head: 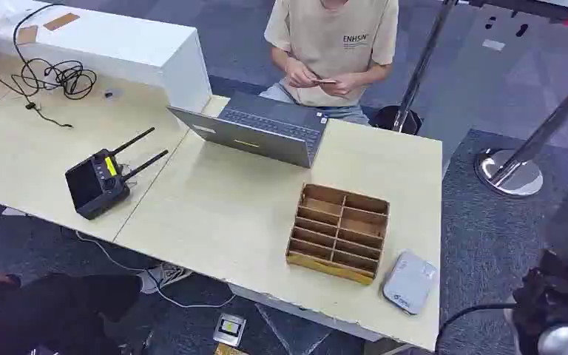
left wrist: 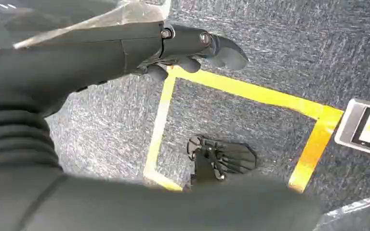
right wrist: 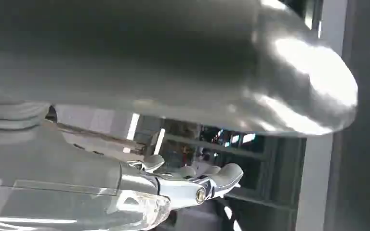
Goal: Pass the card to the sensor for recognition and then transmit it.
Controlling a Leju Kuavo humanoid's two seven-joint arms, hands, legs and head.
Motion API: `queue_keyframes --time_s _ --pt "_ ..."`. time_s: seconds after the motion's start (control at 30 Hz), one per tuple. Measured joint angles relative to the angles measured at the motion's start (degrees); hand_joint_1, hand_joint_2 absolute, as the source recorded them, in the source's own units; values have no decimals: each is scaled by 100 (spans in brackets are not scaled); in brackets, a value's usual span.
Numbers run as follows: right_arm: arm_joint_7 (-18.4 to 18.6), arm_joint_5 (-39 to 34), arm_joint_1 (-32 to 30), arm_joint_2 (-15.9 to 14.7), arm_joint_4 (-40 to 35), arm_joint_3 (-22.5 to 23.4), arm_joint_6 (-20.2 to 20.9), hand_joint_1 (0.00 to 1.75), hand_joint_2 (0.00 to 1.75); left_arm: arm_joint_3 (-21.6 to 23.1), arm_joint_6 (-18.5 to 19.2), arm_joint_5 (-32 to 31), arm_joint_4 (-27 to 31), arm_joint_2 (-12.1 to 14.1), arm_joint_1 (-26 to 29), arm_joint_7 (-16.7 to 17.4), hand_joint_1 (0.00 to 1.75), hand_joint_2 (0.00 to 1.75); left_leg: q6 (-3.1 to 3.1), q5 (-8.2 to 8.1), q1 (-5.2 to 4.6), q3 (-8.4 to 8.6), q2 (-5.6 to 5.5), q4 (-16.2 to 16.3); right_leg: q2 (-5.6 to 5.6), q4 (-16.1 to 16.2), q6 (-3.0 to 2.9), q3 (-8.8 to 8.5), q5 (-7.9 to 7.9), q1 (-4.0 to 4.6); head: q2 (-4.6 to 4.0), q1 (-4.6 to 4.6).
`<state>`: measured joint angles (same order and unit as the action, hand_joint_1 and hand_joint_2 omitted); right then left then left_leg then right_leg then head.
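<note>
On the far left of the table (head: 214, 222) a tangle of black cable (head: 52, 74) lies by a white box (head: 126, 44). Next comes a black controller (head: 97, 183) with two antennas, then an open grey laptop (head: 266, 133). Behind the laptop sits a person (head: 333, 44) in a beige shirt printed "ENHSIN", holding what looks like the card (head: 327, 80) between both hands, its long axis running roughly left to right. Right of centre stands a wooden rack (head: 338, 231) of empty slots, and just beside it, at the near right corner, a small grey sensor (head: 409, 282); its logo is too small to read.

The card lies across the table from the robot, well apart from both hands. The left hand (left wrist: 192, 50) hangs over grey carpet marked with yellow tape (left wrist: 250, 91), fingers curled in, nothing in them. The right hand (right wrist: 192, 180) is raised, and its fingers are curled in, holding nothing. With the sensor on the right, I judge the right arm the nearer for taking the card and carrying it there.
</note>
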<state>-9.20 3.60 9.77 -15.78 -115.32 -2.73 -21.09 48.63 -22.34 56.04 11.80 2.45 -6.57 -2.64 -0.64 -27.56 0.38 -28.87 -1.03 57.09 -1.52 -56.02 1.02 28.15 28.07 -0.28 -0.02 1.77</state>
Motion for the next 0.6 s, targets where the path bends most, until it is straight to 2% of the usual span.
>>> queue_keyframes --time_s 0.23,0.4,0.6 --pt "245 355 240 -2 28 -523 94 0 175 59 31 -48 0 9 0 24 0 175 0 0 1 -1 -1 0 0 0 0 0 0 1 0 2" --pt "503 780 383 -52 129 -903 330 0 175 100 74 -83 0 37 -2 24 0 175 0 0 1 0 -1 0 0 0 0 0 0 1 0 2" --pt "732 1349 539 -112 326 -1274 376 0 175 168 96 -120 0 55 -5 26 0 175 0 0 1 0 -1 0 0 0 0 1 0 1 0 2"
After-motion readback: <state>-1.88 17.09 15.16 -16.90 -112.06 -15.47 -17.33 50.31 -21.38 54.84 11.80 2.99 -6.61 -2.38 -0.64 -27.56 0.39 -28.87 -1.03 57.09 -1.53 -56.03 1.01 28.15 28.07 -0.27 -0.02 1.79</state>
